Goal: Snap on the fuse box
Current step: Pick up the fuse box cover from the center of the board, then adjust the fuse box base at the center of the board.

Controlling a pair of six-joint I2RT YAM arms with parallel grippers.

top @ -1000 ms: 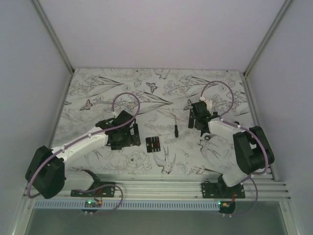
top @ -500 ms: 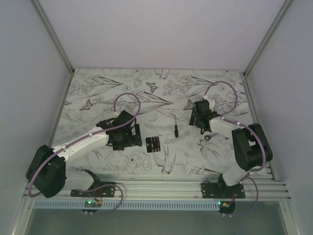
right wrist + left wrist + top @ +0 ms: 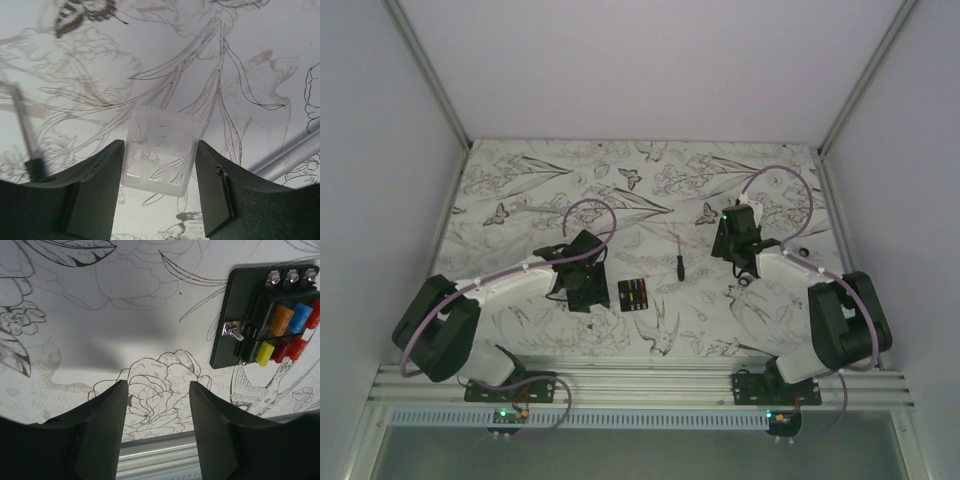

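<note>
The fuse box (image 3: 634,295) lies flat on the patterned table, a black block with red, yellow, blue and orange fuses (image 3: 280,322) in its slots. My left gripper (image 3: 588,290) sits just left of it; in the left wrist view its jaws (image 3: 157,387) stand open over bare table, the fuse box (image 3: 240,315) up to the right. My right gripper (image 3: 735,248) is farther right. Its jaws (image 3: 159,147) hold a clear plastic cover (image 3: 160,147) above the table, with the fingers (image 3: 102,185) against the cover's two sides.
A thin black stick-like tool (image 3: 680,262) lies between the fuse box and the right gripper, and shows at the left of the right wrist view (image 3: 27,145). The aluminium rail (image 3: 640,385) runs along the near table edge. White walls enclose the table.
Both grippers have narrowed from wide open. The left arm has pulled its elbow in, with its gripper now closer to the fuse box. The right gripper shifted slightly back and up with the clear cover.
</note>
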